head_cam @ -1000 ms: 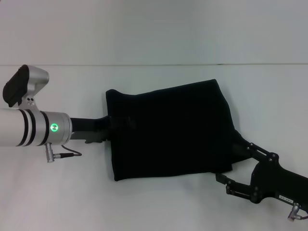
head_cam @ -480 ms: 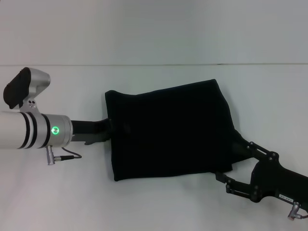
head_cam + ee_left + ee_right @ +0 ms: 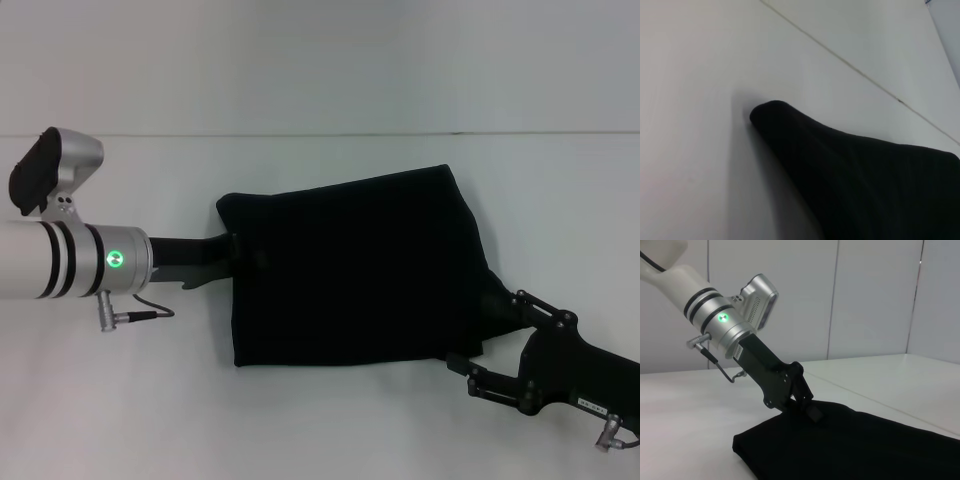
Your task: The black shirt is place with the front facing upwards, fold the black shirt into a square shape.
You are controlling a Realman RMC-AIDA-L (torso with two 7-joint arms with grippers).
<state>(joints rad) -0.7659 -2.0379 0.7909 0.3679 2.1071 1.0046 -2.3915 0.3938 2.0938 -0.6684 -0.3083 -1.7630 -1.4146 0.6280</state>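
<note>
Both grippers sit at the black shirt (image 3: pixel 355 270), its long axis running between them: left gripper (image 3: pixel 807 407) pinches its left edge; right gripper (image 3: pixel 490 345), fingers spread, meets the near-right corner.

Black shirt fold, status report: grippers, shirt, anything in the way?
Left gripper on the shirt's left edge. Right gripper at its near right corner. Black shirt folded, roughly square, flat on the table. No obstruction seen.

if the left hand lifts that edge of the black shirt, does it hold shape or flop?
Likely flops: the black shirt is soft cloth lying flat in layers on the table, its corner rounded, not creased. The left hand touches one edge only, so the rest would probably drape and drag. The layers may slide apart; the right hand is at the opposite corner.
</note>
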